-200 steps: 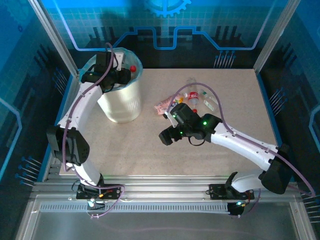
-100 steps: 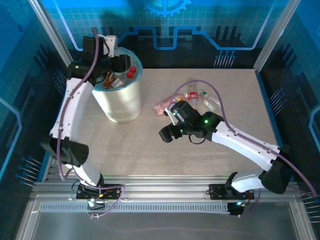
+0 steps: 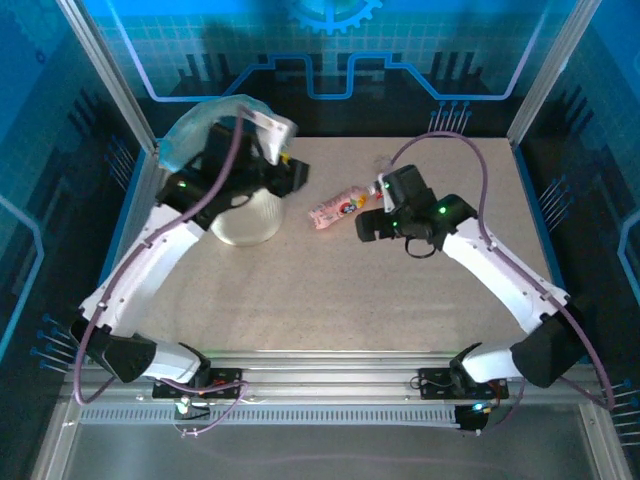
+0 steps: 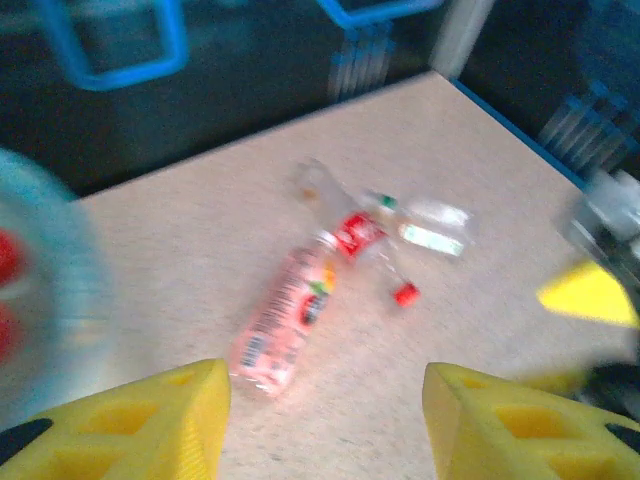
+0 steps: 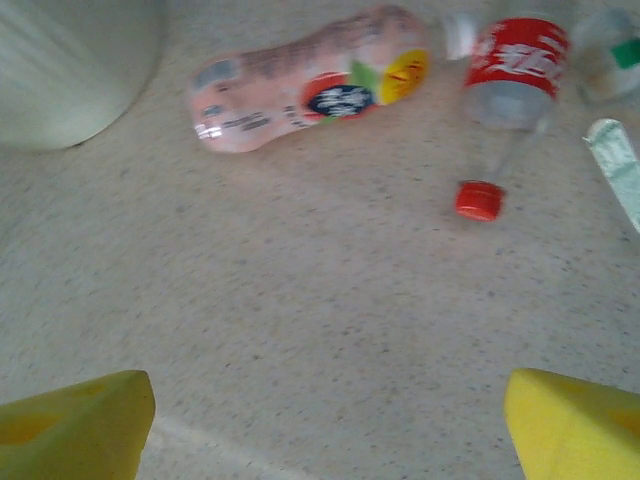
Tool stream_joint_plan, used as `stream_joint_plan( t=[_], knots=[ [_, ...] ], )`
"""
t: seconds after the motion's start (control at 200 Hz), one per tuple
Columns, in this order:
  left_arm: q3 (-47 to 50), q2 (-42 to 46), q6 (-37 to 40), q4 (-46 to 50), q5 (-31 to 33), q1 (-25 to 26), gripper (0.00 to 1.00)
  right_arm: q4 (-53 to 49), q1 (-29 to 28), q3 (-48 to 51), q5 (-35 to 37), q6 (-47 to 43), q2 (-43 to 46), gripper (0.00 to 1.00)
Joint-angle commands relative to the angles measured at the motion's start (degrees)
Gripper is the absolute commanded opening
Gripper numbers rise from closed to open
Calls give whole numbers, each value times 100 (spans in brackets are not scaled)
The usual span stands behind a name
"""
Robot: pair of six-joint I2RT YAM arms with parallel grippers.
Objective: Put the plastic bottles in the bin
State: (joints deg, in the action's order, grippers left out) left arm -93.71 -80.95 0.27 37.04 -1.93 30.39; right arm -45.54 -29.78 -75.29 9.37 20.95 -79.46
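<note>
Left gripper [image 4: 325, 390] is part open and right gripper [image 5: 325, 410] is spread wide, both holding nothing. Pink bottle [image 3: 335, 208] lies flat just right of the bin [image 3: 245, 222], with 1 red-label bottle [image 5: 515, 65] close beyond it.

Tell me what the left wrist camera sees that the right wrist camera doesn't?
Left wrist view: the bin's blue bag rim with blurry red spots inside, plus the blue back wall past the table's far edge. Right wrist view: the bin's white ribbed side, up close. Both: the pink bottle and the red-labelled bottle with its red cap, lying on the speckled table.
</note>
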Motion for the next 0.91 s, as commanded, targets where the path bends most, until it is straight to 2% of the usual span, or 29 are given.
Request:
stream_joint_plan(
  t=[0.0,0.12,0.23,0.35,0.535,0.77,0.9],
  knots=[
    [373,123,371,-644,-304,700,57,-43,488,-199,-255,-31,-334,88],
    [797,31,539,-946,-852,1266,59,44,887,-495,-310,-175,-985,82],
    [928,-113,579,-962,-922,1571,60,13,1091,-1025,-192,-308,-1711,78],
    [1079,-188,459,-1031,-912,1612,60,-49,1209,-1629,-195,-345,-2507,74],
    [1236,-132,491,-1141,-727,1601,61,-312,1238,-2669,58,-302,-3697,75],
    [1311,-81,487,-1172,-701,1601,62,-776,1247,-3835,456,-215,-4778,75],
    [1309,-62,478,-1159,-712,1603,63,-941,1257,-4039,764,-155,-5076,76]
  ],
)
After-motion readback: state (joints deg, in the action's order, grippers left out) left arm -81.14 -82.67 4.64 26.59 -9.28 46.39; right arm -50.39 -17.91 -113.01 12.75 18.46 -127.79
